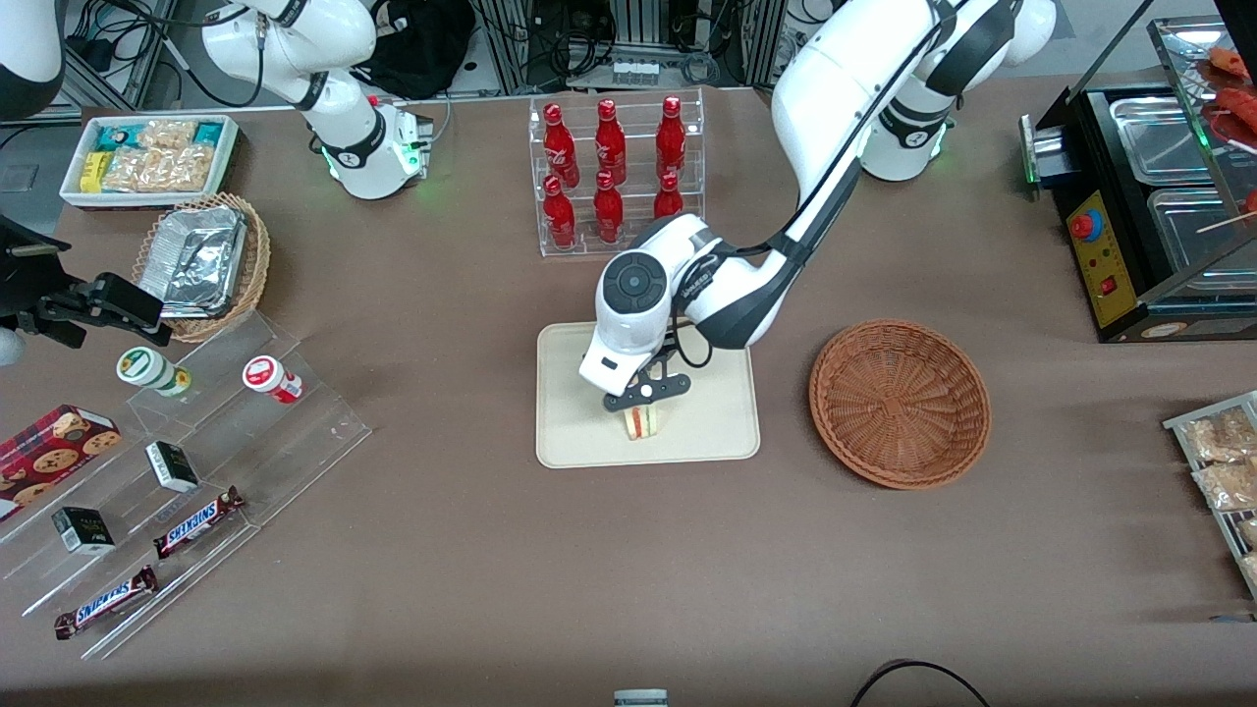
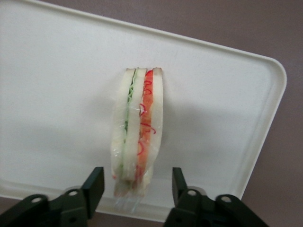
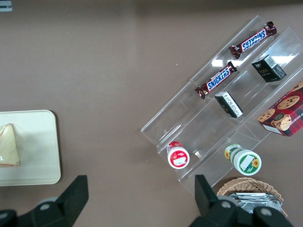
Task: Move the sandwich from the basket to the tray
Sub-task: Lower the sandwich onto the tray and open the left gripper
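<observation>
The sandwich (image 1: 643,422) stands on its edge on the cream tray (image 1: 570,432), near the middle of the tray. In the left wrist view the sandwich (image 2: 138,127) shows white bread with green and red filling stripes, resting on the tray (image 2: 57,94). My left gripper (image 1: 645,395) is just above the sandwich, open, its fingers (image 2: 94,185) standing apart on either side of the sandwich without touching it. The reddish-brown wicker basket (image 1: 900,401) lies empty beside the tray, toward the working arm's end of the table.
A clear rack of red bottles (image 1: 615,172) stands farther from the front camera than the tray. An acrylic stepped display (image 1: 196,471) with candy bars and cups lies toward the parked arm's end. A black appliance (image 1: 1149,196) stands at the working arm's end.
</observation>
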Available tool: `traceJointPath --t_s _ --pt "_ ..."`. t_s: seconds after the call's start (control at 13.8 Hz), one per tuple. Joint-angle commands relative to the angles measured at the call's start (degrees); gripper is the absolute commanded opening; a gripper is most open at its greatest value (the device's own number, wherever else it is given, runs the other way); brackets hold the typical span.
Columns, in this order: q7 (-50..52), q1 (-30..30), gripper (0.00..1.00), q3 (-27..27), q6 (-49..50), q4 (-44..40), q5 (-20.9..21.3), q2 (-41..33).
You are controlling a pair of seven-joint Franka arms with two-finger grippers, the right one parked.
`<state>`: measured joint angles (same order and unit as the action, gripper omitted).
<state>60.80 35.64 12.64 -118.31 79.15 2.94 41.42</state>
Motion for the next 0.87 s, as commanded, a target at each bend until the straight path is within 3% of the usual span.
traceJointPath --t_s 0.0,0.22,0.44,0.8 --pt "-1.7 0.2 1.0 -2.3 5.3 0.4 0.4 -4.6" --pt "-5.4 -0.5 1.0 -3.6 11.0 0.7 3.2 -7.8" --pt "-5.6 -4.0 1.0 -4.8 14.9 2.0 2.9 -10.7" --pt "-17.6 -11.3 1.0 -5.5 14.7 12.2 2.6 -19.0"
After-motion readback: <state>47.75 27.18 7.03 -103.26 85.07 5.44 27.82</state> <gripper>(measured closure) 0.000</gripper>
